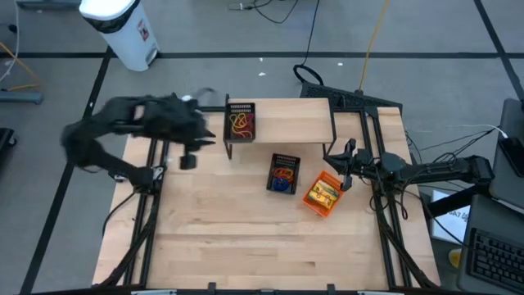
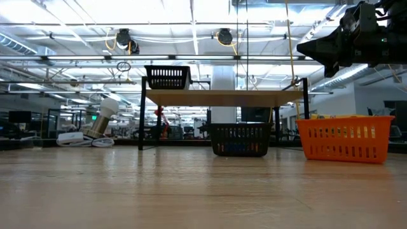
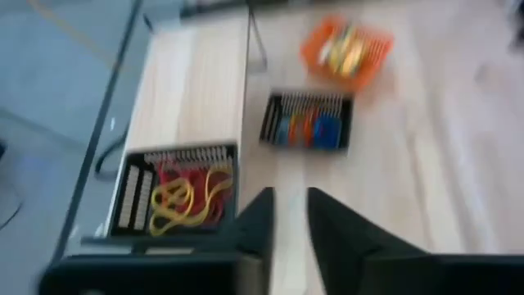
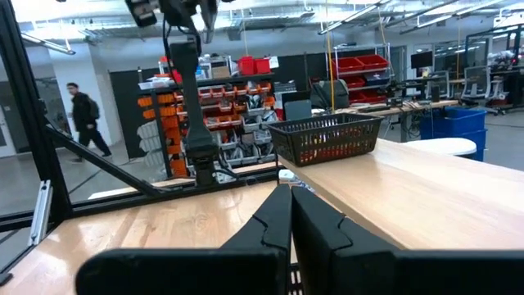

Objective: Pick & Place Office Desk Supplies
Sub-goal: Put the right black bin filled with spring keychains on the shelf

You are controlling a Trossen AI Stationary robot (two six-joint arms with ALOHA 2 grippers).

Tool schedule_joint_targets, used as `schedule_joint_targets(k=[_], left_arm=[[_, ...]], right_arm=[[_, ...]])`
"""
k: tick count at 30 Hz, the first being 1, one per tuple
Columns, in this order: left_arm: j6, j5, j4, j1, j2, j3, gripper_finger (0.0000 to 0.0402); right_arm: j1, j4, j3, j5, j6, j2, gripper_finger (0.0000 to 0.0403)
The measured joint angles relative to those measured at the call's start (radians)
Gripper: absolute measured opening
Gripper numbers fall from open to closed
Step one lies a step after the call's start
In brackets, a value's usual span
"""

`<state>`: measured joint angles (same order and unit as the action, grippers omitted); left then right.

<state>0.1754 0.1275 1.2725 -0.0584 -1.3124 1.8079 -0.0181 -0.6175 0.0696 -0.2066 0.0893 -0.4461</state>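
The rubber bands (image 1: 240,123), red and yellow loops in a tangle, lie inside a black mesh tray (image 1: 241,107) that stands on a raised wooden shelf (image 1: 286,121) at the far side of the worktop (image 1: 246,238). More bands, blue and orange ones (image 1: 283,175), fill a second black mesh tray (image 1: 284,158) on the worktop just in front of the shelf, and the yellow packets (image 1: 322,193) are in an orange tray (image 1: 316,205) beside it, toward the right arm. No loose supply is visible on the worktop itself. The left end effector (image 1: 188,161) hangs above the worktop just to the left of the shelf tray; in its wrist view the two fingers (image 3: 260,221) stand a narrow gap apart with nothing visible between them, and the red and yellow bands lie close beside them, a little forward. The loops have no clear long axis, because they are tangled. The right end effector (image 1: 345,172) waits just beside the orange tray, its fingers (image 4: 277,220) pressed together and empty. I judge that the left arm is the nearer one to the shelf tray, so a pick there would need a short move sideways and down into the tray, while the right arm is nearer to the packets.
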Motion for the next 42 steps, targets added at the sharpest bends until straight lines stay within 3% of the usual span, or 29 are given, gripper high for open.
schedule_joint_targets(k=[4,8,13,16,20,31,36,39,42], left_arm=[[0.026,-0.121,-0.247,-0.022,0.242,-0.261,0.0011],[0.000,-0.209,-0.618,-0.021,0.475,-0.629,0.0013],[-0.092,-0.235,-1.102,-0.022,0.628,-1.020,0.0003],[-0.096,-0.238,-1.258,-0.011,0.685,-1.195,0.0003],[-0.093,-0.146,-1.419,-0.007,0.757,-1.388,0.0004],[-0.069,-0.126,-1.674,-0.025,0.760,-1.616,0.0003],[-0.084,-0.126,-1.815,-0.025,0.758,-1.726,0.0002],[-0.100,-0.126,-1.891,-0.025,0.759,-1.761,0.0008],[-0.101,-0.126,-1.905,-0.025,0.759,-1.766,0.0016]], right_arm=[[0.000,0.000,0.000,0.000,-0.005,0.000,0.0000],[0.000,0.000,0.000,0.001,-0.004,0.000,0.0000],[0.000,0.000,0.000,0.001,-0.004,-0.008,0.0000],[0.000,0.000,0.000,0.001,-0.004,-0.018,0.0000],[0.000,0.000,0.000,0.000,-0.004,-0.034,0.0000],[0.000,-0.008,0.000,0.004,0.061,-0.079,0.0000],[0.000,-0.114,0.011,0.090,0.099,-0.111,0.0000],[0.013,-0.022,0.103,0.125,0.074,-0.152,0.0000],[0.058,0.176,0.266,0.039,0.025,-0.234,0.0000]])
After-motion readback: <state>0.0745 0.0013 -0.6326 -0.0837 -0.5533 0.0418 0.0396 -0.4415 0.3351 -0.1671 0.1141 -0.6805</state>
